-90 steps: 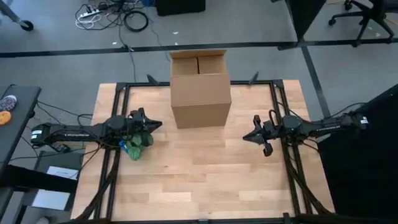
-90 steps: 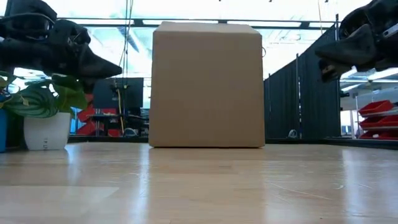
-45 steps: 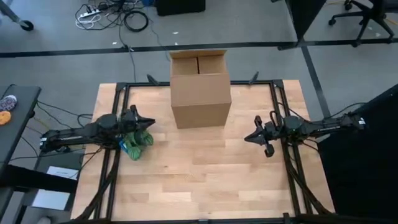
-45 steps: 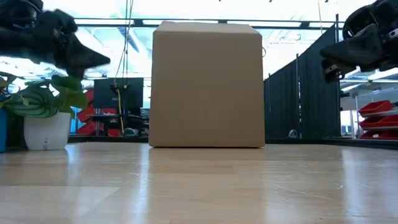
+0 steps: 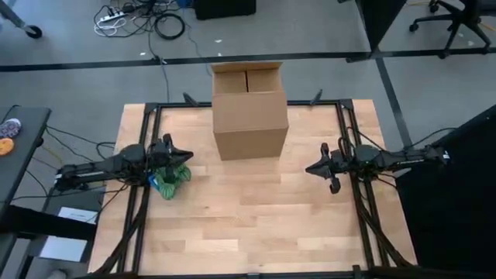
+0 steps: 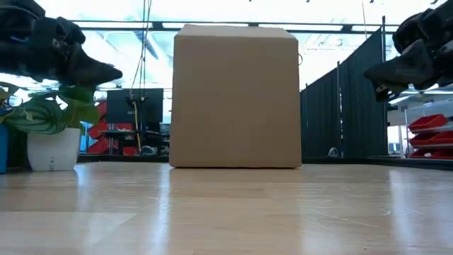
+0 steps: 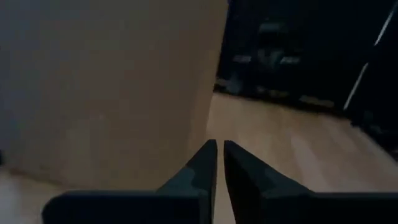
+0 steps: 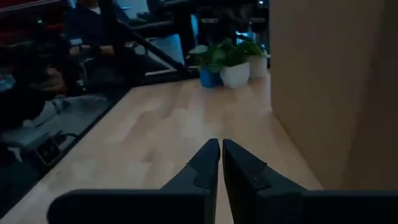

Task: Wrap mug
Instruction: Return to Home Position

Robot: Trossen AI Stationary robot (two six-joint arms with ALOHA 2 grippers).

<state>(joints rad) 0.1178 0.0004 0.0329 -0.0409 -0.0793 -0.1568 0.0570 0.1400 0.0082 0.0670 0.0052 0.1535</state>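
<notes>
On the table (image 5: 256, 213), at the middle of its far edge, the box (image 5: 249, 112) was seen standing upright with its top open. No mug was to be seen in any view; it was judged to be inside the box, though this could not be checked. To either side, the two arms were stretched low over the wood, well apart from the box and from each other. Compared with a second earlier, both had been drawn back outward: the left gripper (image 5: 187, 157) had been pulled towards the left edge, over the small potted plant (image 5: 169, 180), and the right gripper (image 5: 310, 168) had been eased a little towards the right edge. The box had not been shifted at all in that time. From this the packing could not be judged to be finished, with the box still open; the arms were being drawn back, a move calling for nothing more than clearance from the plant's leaves on the left. In each wrist view the fingers (image 7: 202, 163) were shown brought together with only a thin slit between them and nothing held; the same was seen of the right pair (image 8: 205, 160).
</notes>
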